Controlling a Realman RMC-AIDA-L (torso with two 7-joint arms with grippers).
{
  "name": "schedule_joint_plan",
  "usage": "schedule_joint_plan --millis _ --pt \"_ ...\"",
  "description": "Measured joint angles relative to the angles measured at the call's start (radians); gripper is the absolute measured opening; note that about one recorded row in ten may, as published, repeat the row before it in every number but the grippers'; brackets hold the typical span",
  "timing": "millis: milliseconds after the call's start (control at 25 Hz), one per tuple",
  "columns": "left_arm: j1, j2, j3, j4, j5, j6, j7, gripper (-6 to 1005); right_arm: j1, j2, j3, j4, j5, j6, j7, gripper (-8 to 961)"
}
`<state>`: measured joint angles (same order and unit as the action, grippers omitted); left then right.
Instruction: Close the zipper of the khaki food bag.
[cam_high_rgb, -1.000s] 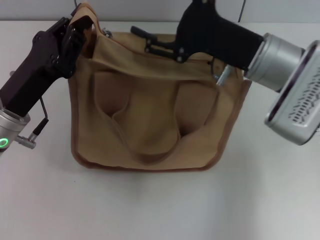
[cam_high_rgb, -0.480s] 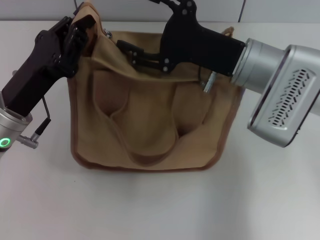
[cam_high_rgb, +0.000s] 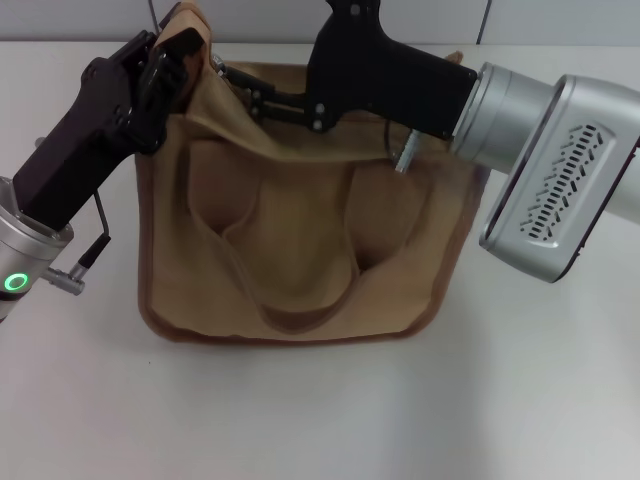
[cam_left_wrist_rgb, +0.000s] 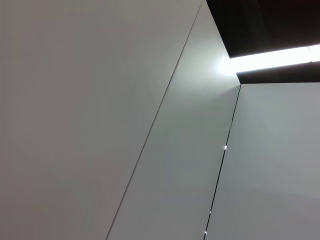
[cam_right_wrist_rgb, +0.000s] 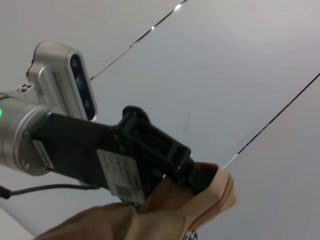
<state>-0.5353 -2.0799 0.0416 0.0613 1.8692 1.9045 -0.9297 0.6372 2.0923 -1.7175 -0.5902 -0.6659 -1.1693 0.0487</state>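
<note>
Now zipper (cam_high_rgb: 225, 72) — at right pincer (cam_high_rgb: 232, 80).

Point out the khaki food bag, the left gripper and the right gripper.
khaki food bag (cam_high_rgb: 300, 250), head view, on the front panel between the handle straps.
left gripper (cam_high_rgb: 178, 60), head view, at the black fingers clamping the bag's top corner.
right gripper (cam_high_rgb: 232, 78), head view, at the thin fingertips by the bag's top edge.
</note>
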Motion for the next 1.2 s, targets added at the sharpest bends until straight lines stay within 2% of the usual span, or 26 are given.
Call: schedule_joint_plan --millis 280,920,1080,1200 --pt "0.001 0.000 0.000 0.000 0.002 0.001 -0.002 78 0.014 0.000 -0.039 -0.003 0.007 0.049 -0.002 821" --pt "0.003 0.000 0.000 0.000 0.002 0.001 -0.003 78 0.016 0.000 -0.061 -0.006 0.031 0.061 -0.005 813" --pt "0.001 0.000 0.000 0.000 0.002 0.001 -0.003 78 0.014 0.000 -0.073 -0.004 0.030 0.064 -0.062 809" --pt "0.001 0.000 0.000 0.000 0.003 0.000 -0.003 79 0.011 0.000 -0.099 -0.003 0.032 0.063 -0.111 713"
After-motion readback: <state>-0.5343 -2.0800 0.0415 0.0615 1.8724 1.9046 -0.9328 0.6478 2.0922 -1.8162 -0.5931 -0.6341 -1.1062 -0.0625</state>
